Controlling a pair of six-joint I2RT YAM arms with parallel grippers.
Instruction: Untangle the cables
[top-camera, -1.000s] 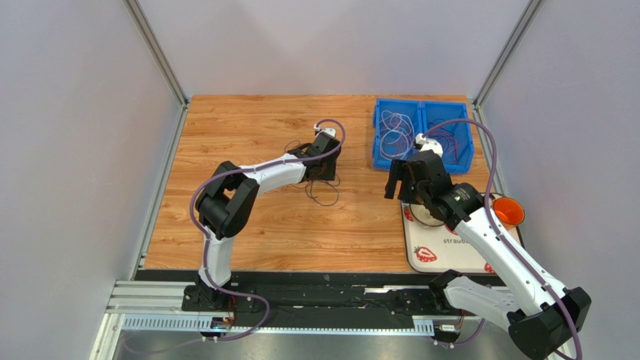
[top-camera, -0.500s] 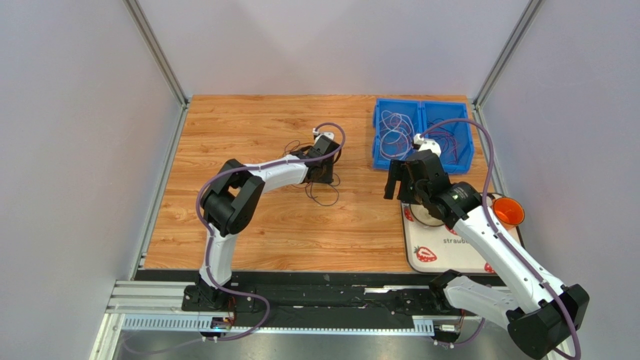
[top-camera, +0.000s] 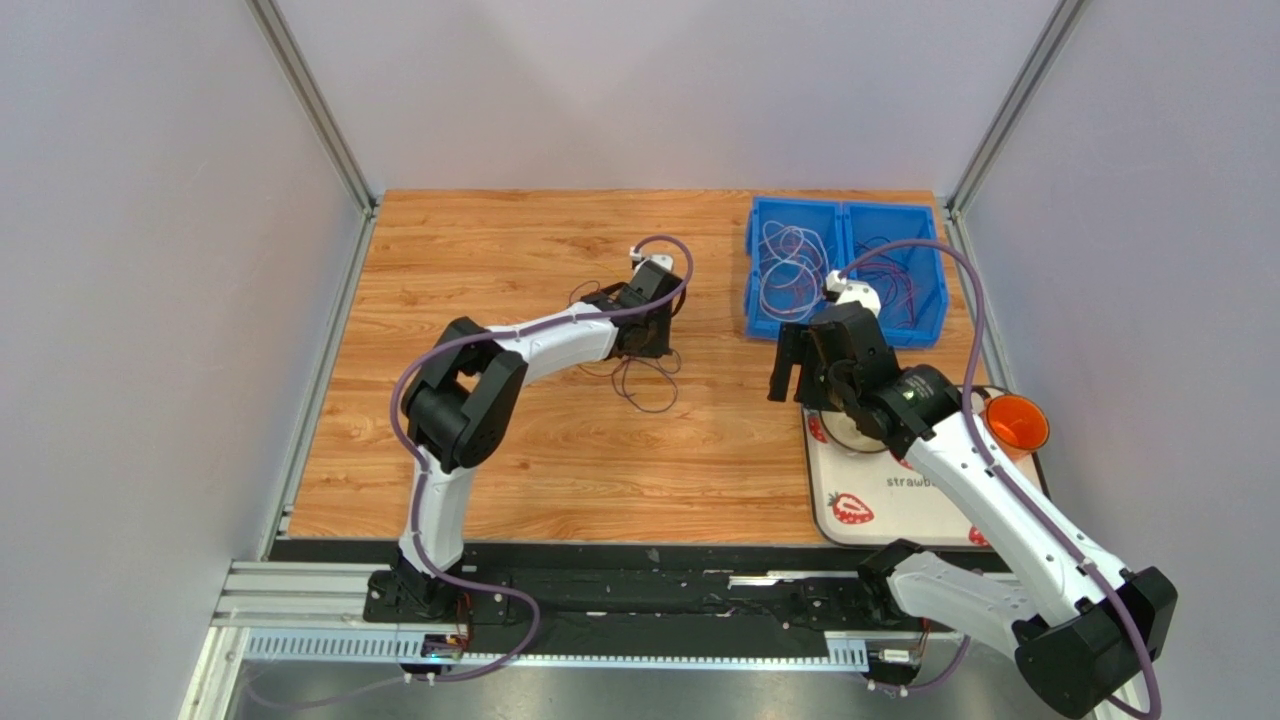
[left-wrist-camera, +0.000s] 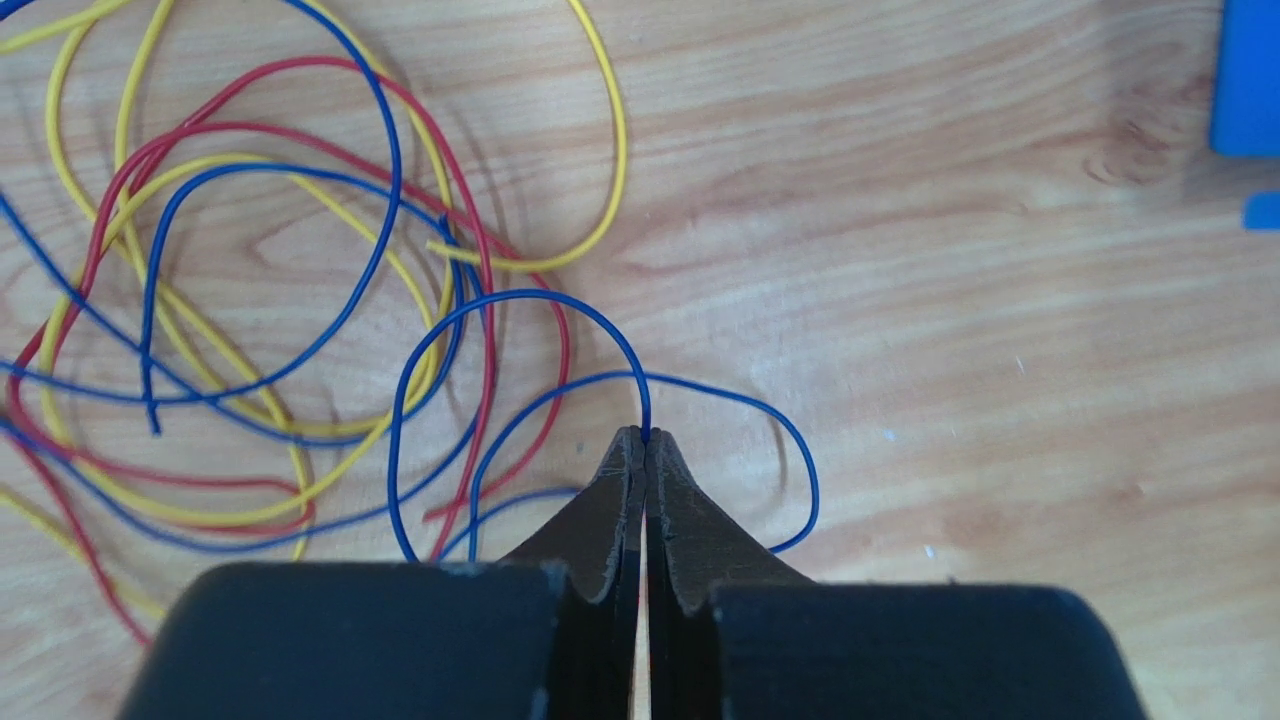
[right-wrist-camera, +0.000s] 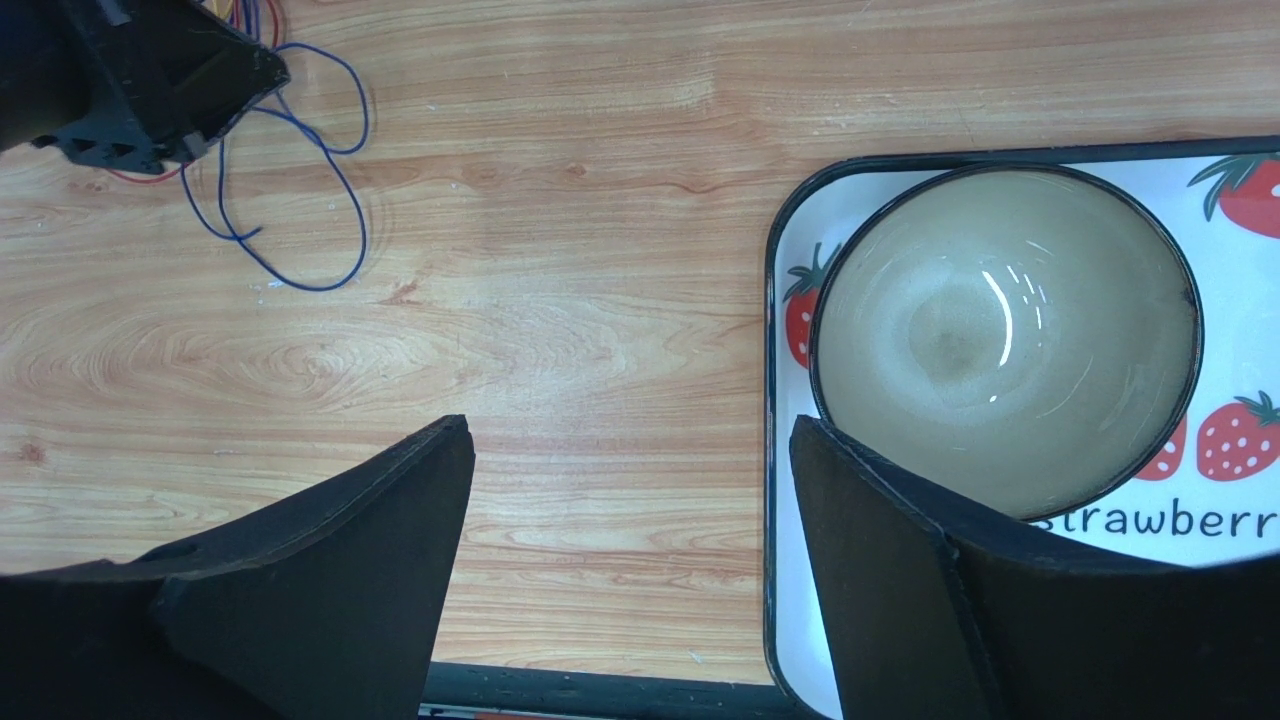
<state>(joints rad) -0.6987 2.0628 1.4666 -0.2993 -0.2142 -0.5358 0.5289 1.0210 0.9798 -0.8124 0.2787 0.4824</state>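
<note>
Wooden table (left-wrist-camera: 977, 300) | blue cable (left-wrist-camera: 519, 294) pinched at left pincer (left-wrist-camera: 648, 440) tips

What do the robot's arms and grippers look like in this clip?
The left arm and right arm have white links and black joints, each trailed by a purple-grey hose. The left gripper has black fingers tapering to points; the right gripper has broad black wedge-shaped fingers.

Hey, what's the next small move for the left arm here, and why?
Probably draw the left gripper slowly away from the tangle of red and yellow cables: it is shut on a blue cable loop running back into it.
</note>
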